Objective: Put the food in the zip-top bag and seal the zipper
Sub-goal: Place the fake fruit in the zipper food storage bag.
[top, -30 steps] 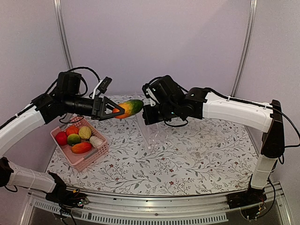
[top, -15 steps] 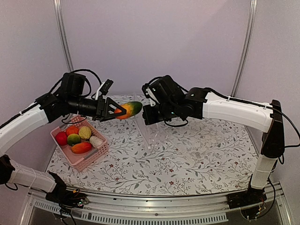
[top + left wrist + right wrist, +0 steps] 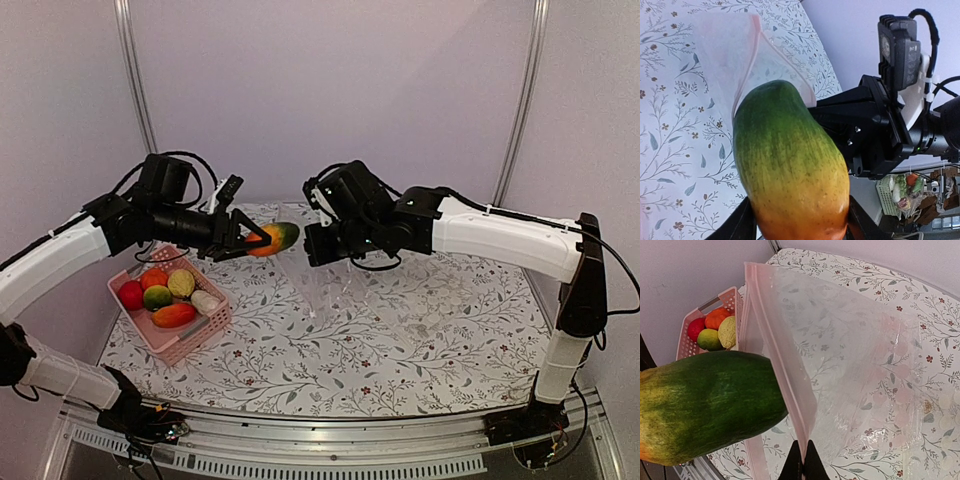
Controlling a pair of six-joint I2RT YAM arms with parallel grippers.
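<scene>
Green shading to orange, the smooth oblong fruit [image 3: 282, 235] sits wedged between the part-open jaws of the left gripper [image 3: 255, 241] — arm stretched level, fruit tip at the zip-top bag [image 3: 855, 365] mouth. Right gripper [image 3: 802, 462], arm reaching across, pinches tight on the crinkly clear film beside its pinkish zipper [image 3: 772, 340].

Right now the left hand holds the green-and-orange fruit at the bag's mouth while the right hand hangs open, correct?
Not open: the right wrist view shows the right hand shut on the bag. The left hand does hold the fruit.
</scene>
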